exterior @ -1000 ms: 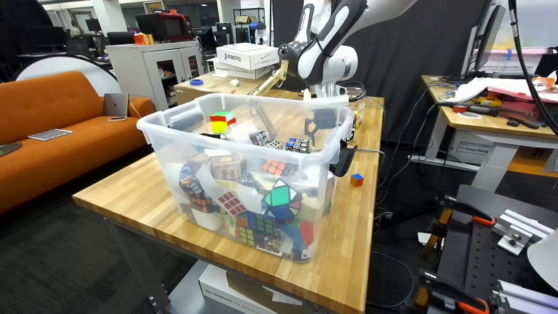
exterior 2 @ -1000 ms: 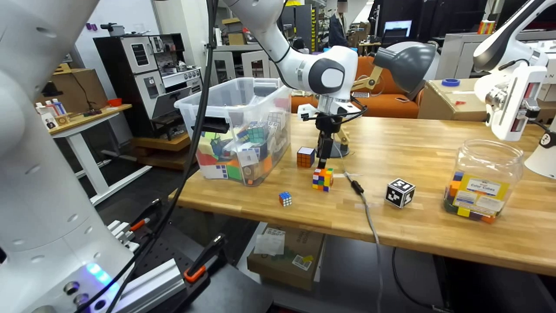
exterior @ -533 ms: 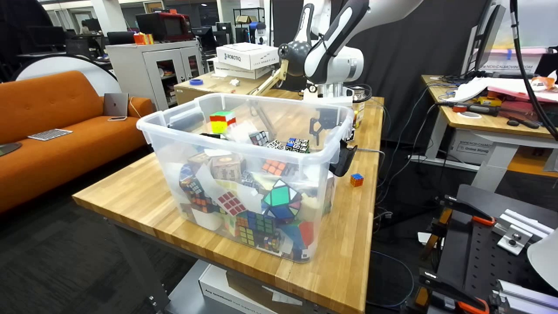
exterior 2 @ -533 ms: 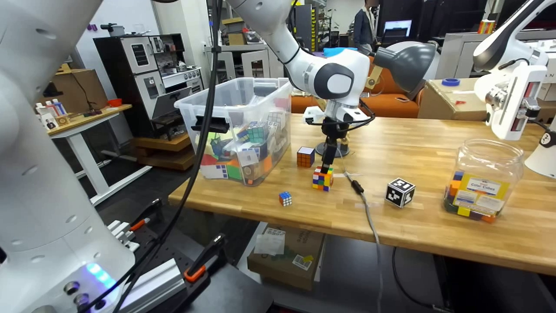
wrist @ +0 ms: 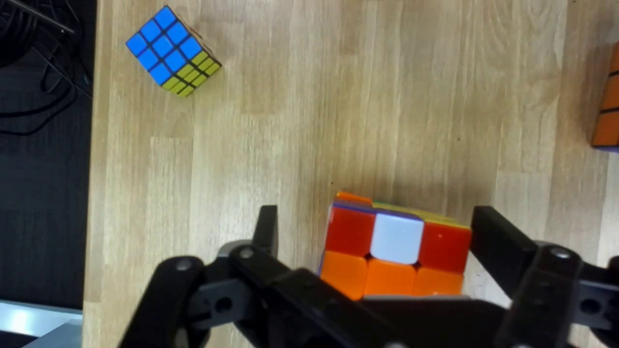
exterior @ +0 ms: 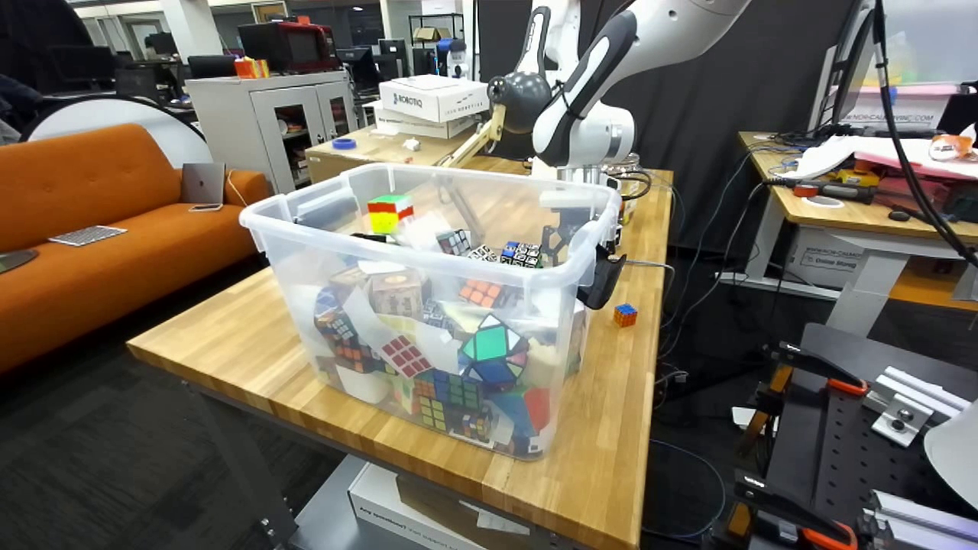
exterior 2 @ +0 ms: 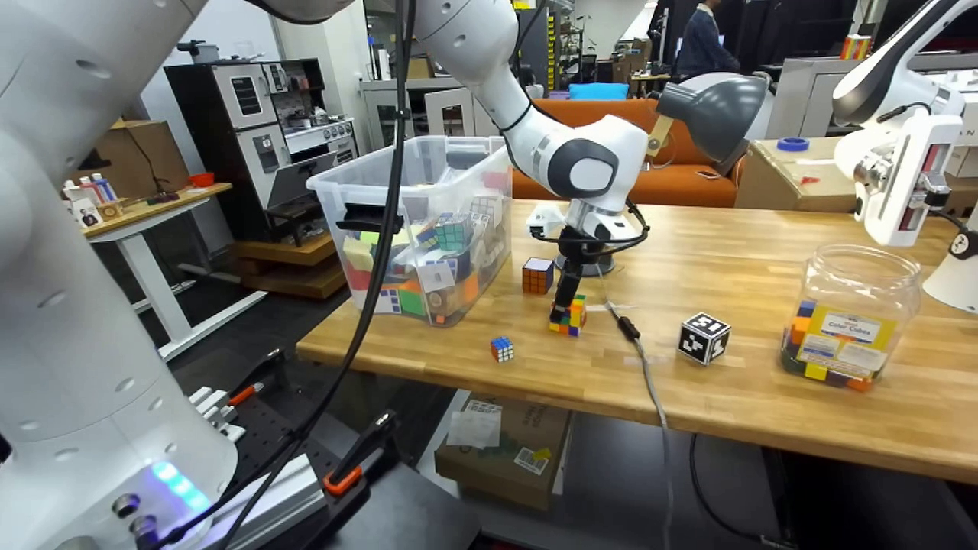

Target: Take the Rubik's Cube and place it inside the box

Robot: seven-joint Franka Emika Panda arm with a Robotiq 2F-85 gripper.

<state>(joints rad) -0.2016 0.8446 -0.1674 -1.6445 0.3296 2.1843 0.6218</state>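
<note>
The Rubik's Cube stands on the desk, outside the box, with squares of red, white and orange turned up in the wrist view. The pincer is spread wide around it and has no grip on it: bare wood shows between the Rubik's Cube and one finger, while the opposite finger sits right beside it, and whether that one touches I cannot tell. Near it, toward the box, is an orange-sided cube with a white top; a small blue-topped cube rests near the edge of the desk. The box, see-through and thick-rimmed, appears in both exterior views with a crowded heap inside. Through its cloudy wall show a face of red squares, a many-sided puzzle with green and blue panels, an orange-and-white cube and a white sheet slanting among them; higher up lies a black-and-white marked cube, partly blue. In an exterior view, well apart from the Rubik's Cube, a wide-mouthed clear jar holds coloured blocks in its lower part, blue, orange and yellow among them, behind a yellow label that reads Color Cubes. Between the jar and the Rubik's Cube lie a grey cable and a black-and-white block, and under the desk a brown carton sits on a shelf
</note>
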